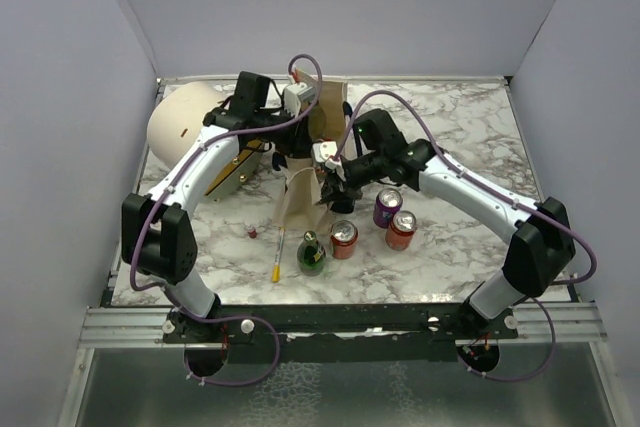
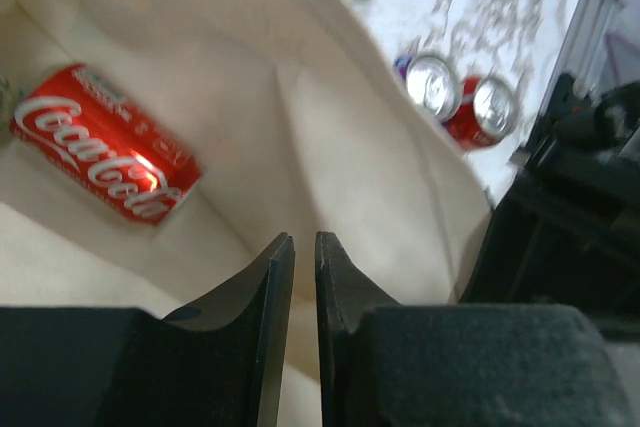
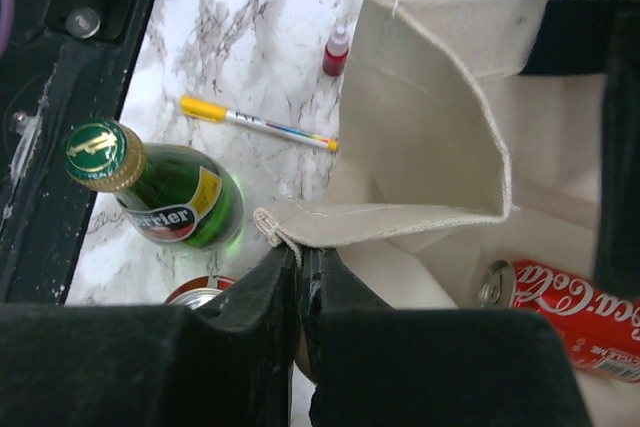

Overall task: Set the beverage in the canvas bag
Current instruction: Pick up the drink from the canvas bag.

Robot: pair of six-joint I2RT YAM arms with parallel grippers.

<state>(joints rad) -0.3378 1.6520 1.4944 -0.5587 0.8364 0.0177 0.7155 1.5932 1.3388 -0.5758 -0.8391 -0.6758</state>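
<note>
- Right claw [image 3: 300,255] is pressing its fingers together on the near rim of the bag [image 3: 420,217], with the hem's corner poking out just left of the tips.
- Left claw [image 2: 304,239] is hanging over the bag's mouth, looking down inside, its fingers standing a thin slit apart. Whether canvas is being caught in that slit I cannot tell.
- Coke can [image 3: 570,312] is lying on its side on the bottom of the bag, logo facing up.
- Bag is standing upright in the middle of the worktop [image 3: 250,7], between the two arms, its mouth gaping.
- Navy strap [image 3: 575,7] is showing at the bag's far rim.
- Green bottle [image 3: 175,197] with a gold cap is standing upright on the worktop just outside the bag's near side.
- One red can [image 1: 343,239] is standing just beside the bottle.
- Purple can [image 1: 388,207] and another red can [image 1: 402,230] are standing side by side a little farther right.
- Yellow pen [image 3: 260,124] is lying flat left of the bottle, one end reaching close to the bag.
- Small red vial [image 3: 337,50] is standing near the pen, close to the bag's wall.
- Cream drum [image 1: 185,122] is lying at the far left, behind the left arm.
</note>
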